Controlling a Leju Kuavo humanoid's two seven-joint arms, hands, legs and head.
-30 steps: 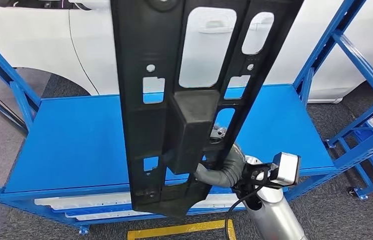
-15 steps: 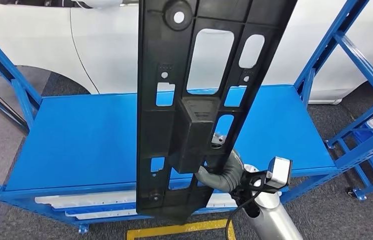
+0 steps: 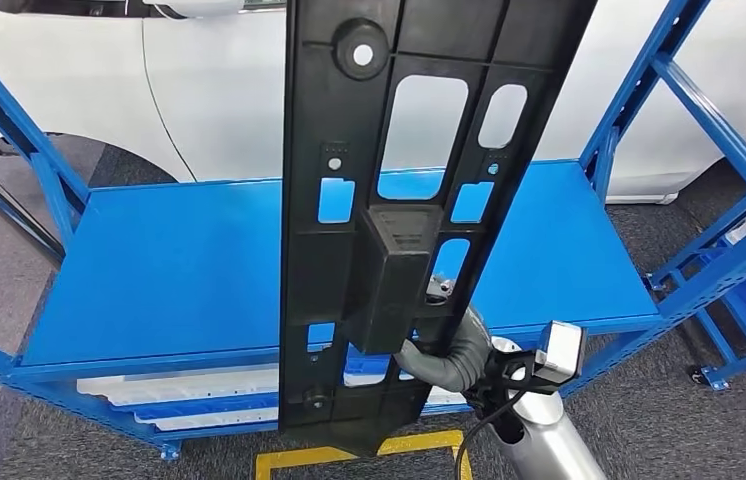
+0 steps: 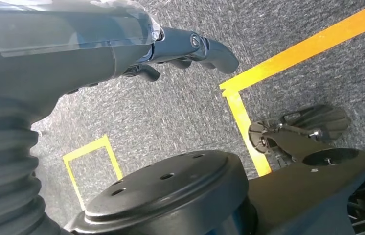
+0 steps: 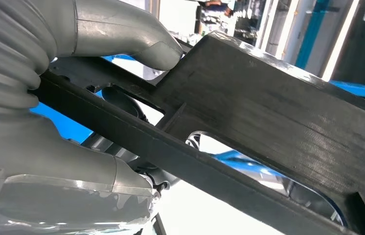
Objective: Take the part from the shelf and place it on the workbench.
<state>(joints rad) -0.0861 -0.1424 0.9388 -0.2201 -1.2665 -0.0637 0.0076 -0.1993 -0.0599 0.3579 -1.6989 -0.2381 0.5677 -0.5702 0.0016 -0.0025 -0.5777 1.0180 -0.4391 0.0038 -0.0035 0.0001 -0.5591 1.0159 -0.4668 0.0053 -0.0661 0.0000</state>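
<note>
Part (image 3: 389,200) stands upright, held by right hand (image 3: 444,345); left hand (image 4: 122,54) hangs empty, fingers apart.

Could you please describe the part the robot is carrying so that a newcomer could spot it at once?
In front of the blue shelf stands a tall black plastic panel, upright, held by the right hand. Window cut-outs and a raised box at its middle set it apart.

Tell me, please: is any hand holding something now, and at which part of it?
The right hand grips the long black part near its lower end, beside the raised block. The left hand holds nothing.
</note>
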